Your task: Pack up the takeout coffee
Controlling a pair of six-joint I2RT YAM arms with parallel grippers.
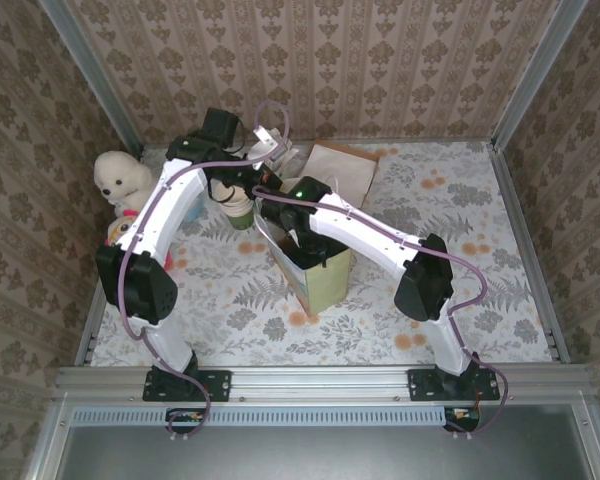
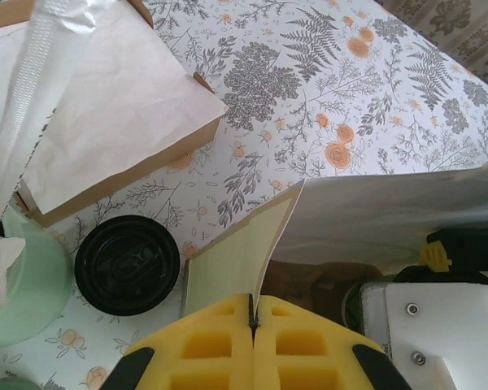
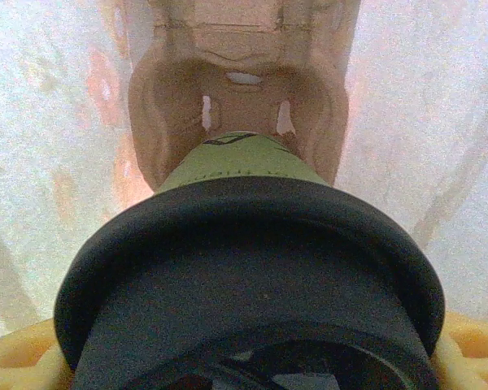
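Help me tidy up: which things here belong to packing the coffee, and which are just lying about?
Job: takeout coffee, in the right tool; paper bag, its edge pinched by the left tool; moulded tray inside it.
Lying about: plush toy; loose black lid; flat paper package; cup stack.

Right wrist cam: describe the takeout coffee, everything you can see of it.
The takeout coffee is a green paper cup with dark print, capped by a round black plastic lid with a thick rim. Lid toward the camera, it sits between the right gripper's yellow fingers inside the pale bag, base pointing at a brown moulded-pulp tray. Whether it touches the tray is unclear.
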